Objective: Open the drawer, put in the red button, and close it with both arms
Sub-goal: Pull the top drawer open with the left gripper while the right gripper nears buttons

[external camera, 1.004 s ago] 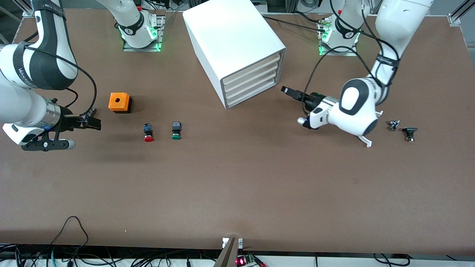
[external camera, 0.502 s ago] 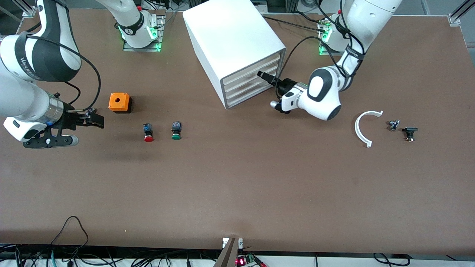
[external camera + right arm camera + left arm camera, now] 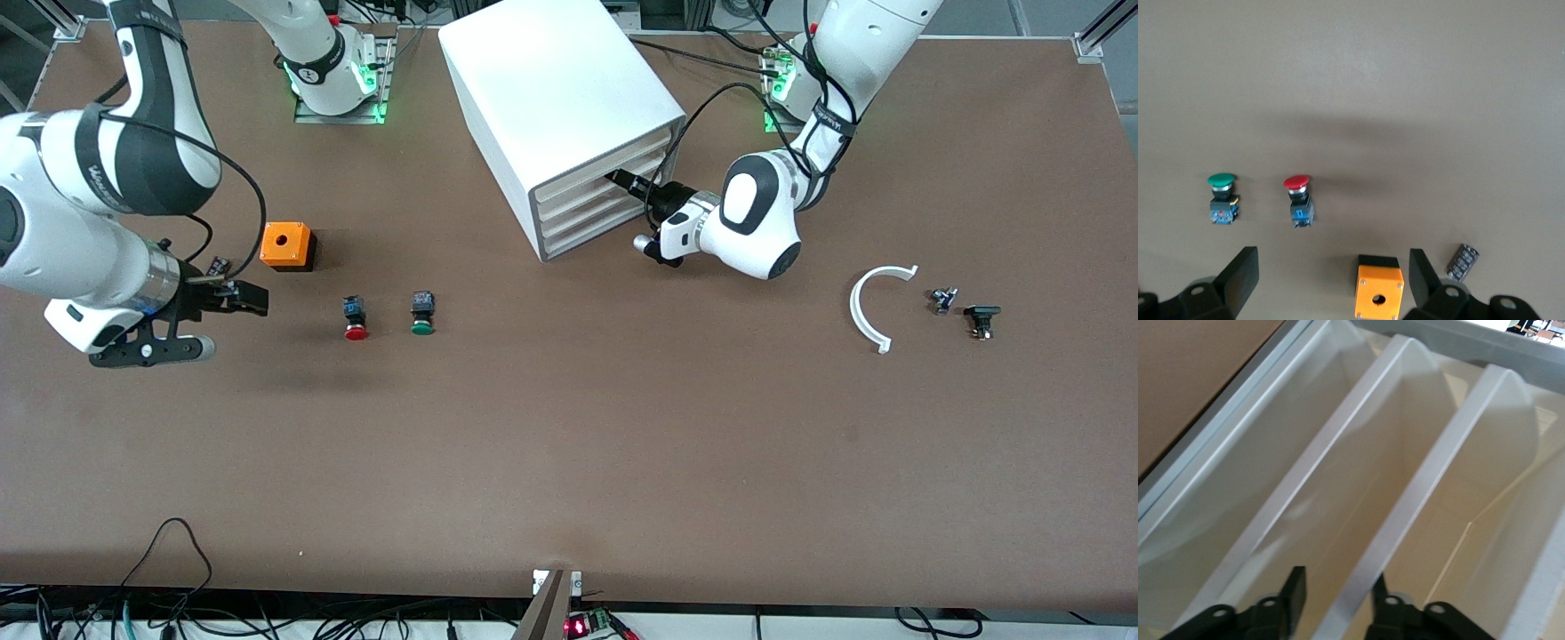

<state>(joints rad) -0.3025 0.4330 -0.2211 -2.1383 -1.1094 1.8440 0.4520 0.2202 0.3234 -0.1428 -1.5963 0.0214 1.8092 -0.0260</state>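
The white cabinet [image 3: 560,89] stands with all its cream-fronted drawers [image 3: 600,200] shut. My left gripper [image 3: 620,180] is at the drawer fronts, near the upper ones. In the left wrist view it [image 3: 1336,593] is open, with a drawer's slat edge [image 3: 1405,500] between the fingers. The red button [image 3: 356,318] lies on the table beside the green one; it also shows in the right wrist view [image 3: 1299,197]. My right gripper [image 3: 249,298] is open and empty, over the table next to the orange box and toward the right arm's end from the red button; the right wrist view [image 3: 1331,277] shows it too.
The green button [image 3: 422,313] lies beside the red one. The orange box with a hole [image 3: 286,245] sits farther from the camera, with a small dark cylinder [image 3: 1463,261] by it. A white curved piece [image 3: 867,307] and two small dark parts [image 3: 981,320] lie toward the left arm's end.
My left gripper has moved from over the table to the cabinet's drawer fronts. My right gripper has shifted a little toward the buttons.
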